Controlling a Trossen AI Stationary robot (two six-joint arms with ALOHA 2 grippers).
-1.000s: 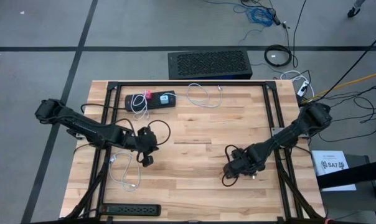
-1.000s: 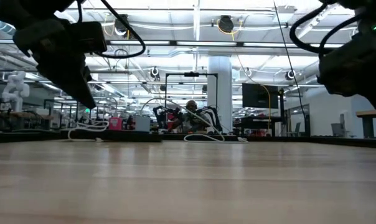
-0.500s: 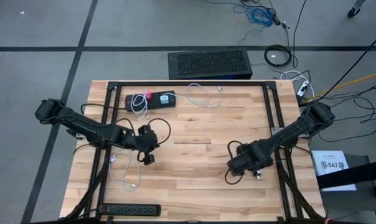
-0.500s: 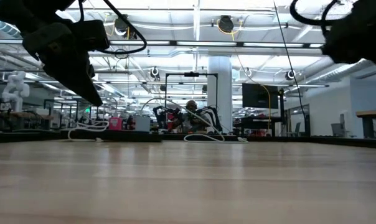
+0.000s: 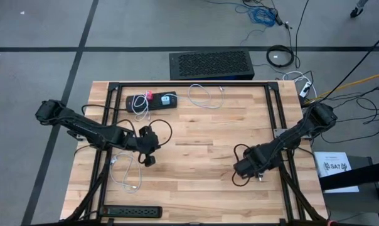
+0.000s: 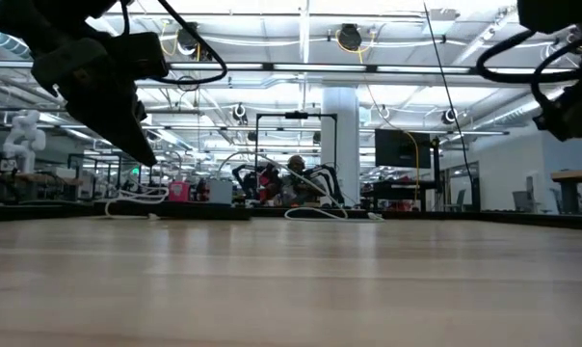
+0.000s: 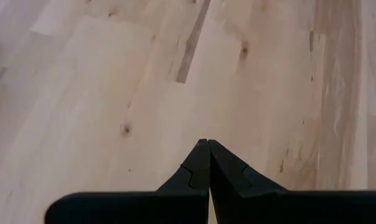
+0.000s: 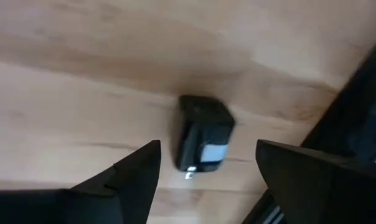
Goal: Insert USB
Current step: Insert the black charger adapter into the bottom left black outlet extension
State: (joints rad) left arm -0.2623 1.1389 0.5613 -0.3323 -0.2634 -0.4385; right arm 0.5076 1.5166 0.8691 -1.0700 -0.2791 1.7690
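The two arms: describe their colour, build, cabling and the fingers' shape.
Both arms are matte black and jointed, with loose black cables looping beside each wrist. The left gripper has flat black fingers tapering to a sharp point, with a stepped notch along their outer edges. The right gripper has broad, wedge-shaped black fingers. No markings show.

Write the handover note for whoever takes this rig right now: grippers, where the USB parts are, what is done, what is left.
Left gripper: shut, empty, above bare wood left of centre.
Right gripper: open, empty, near the table's right edge, over a small black charger block that lies on the wood between its fingers, not gripped.
White cable lies loose on the table beside the left arm. Black power strip with plugs and a second white cable sit at the far edge; another strip at the near edge.
Done: no insertion is visible.
Left: grip the charger block, pick up a cable end, insert the USB.
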